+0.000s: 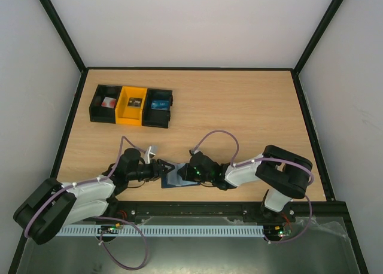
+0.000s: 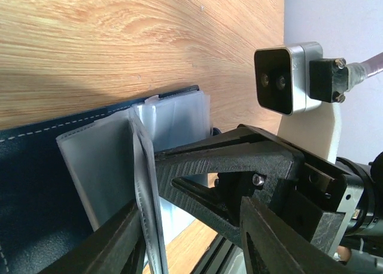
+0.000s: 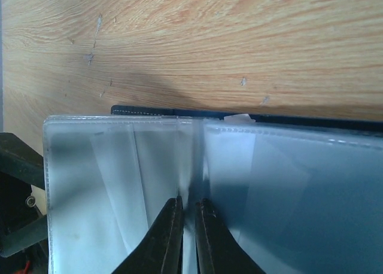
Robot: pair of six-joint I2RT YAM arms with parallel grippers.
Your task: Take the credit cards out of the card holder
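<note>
The card holder (image 1: 175,177) lies open near the table's front edge, between my two grippers. Its dark navy cover (image 2: 30,184) lies flat and its clear frosted sleeves (image 3: 119,184) fan up from it. My right gripper (image 3: 188,203) is shut on the middle fold of the sleeves; it also shows in the left wrist view (image 2: 197,160) and the top view (image 1: 184,173). My left gripper (image 2: 191,226) is open, with one upright sleeve leaf (image 2: 140,166) against its left finger; in the top view (image 1: 163,169) it meets the holder's left edge. Pale shapes show through the sleeves; I cannot tell whether they are credit cards.
A row of three bins stands at the back left: black (image 1: 104,103), yellow (image 1: 131,104), black (image 1: 158,107). The right black bin holds a small blue flat item, the left one something red and white. The table's front rail (image 1: 197,209) is just in front of the holder.
</note>
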